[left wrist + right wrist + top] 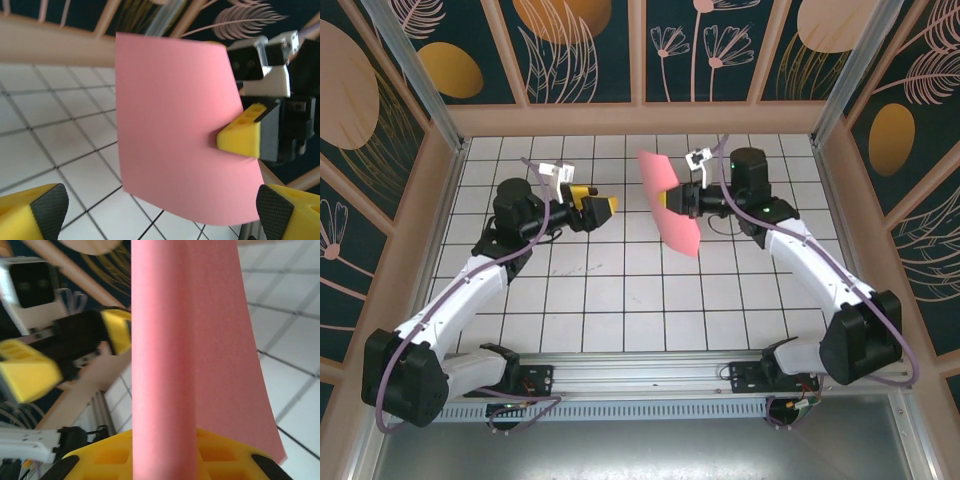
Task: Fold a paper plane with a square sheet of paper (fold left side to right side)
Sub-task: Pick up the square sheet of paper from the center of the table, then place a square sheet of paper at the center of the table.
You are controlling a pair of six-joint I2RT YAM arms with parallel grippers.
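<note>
Nearest, the white gridded worktop (620, 300) is seen bare in front of the sheet. Further back, approx. mid-width, the square sheet of paper (665, 190) is held lifted clear of the tiles, standing on edge, tilted & slightly bowed. It is pinched on its right side by the right claw (680, 198), which is clamped on it. In the left wrist view one yellow finger (240, 136) is seen pressed flat against the sheet's pink face. To the sheet's left the left claw (603, 208) is held at about the same height w/ fingers spread apart, pointed at the sheet but not touching it; a gap is visible btwn them. Beyond the sheet the patterned back wall (640, 50) is seen.
</note>
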